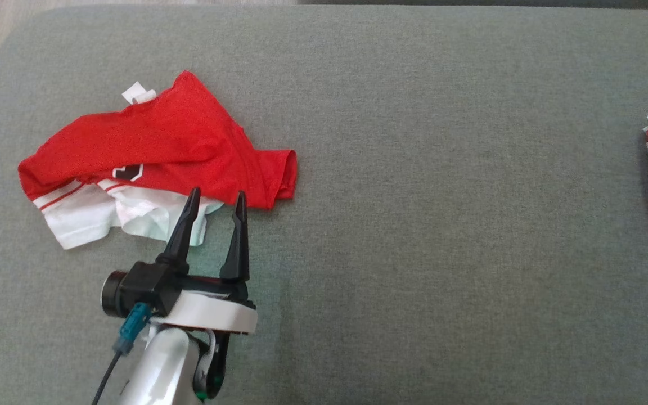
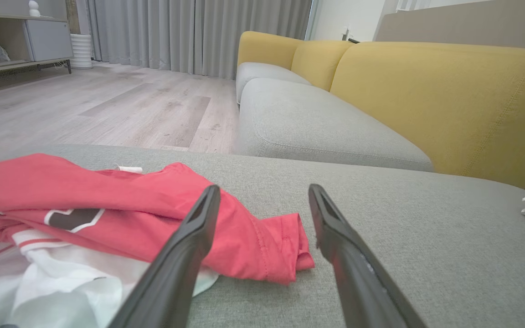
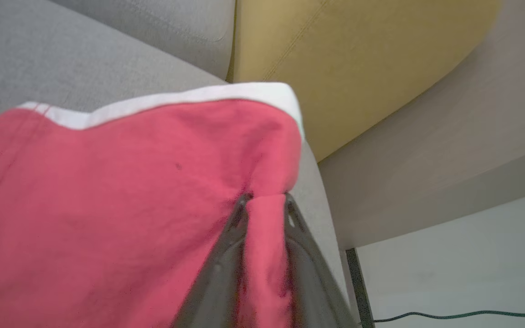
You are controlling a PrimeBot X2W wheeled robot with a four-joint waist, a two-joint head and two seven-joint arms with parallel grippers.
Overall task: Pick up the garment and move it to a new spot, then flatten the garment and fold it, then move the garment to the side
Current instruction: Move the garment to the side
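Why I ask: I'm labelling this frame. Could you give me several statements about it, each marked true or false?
1. The left gripper is open and holds nothing. True.
2. The crumpled garment is blue. False: it is red and white.
3. The right gripper is pinched on red fabric. True.
4. The crumpled garment lies on the wooden floor. False: it lies on the grey cushion.
5. The left gripper's fingers point away from the crumpled garment. False: they point towards its near edge.
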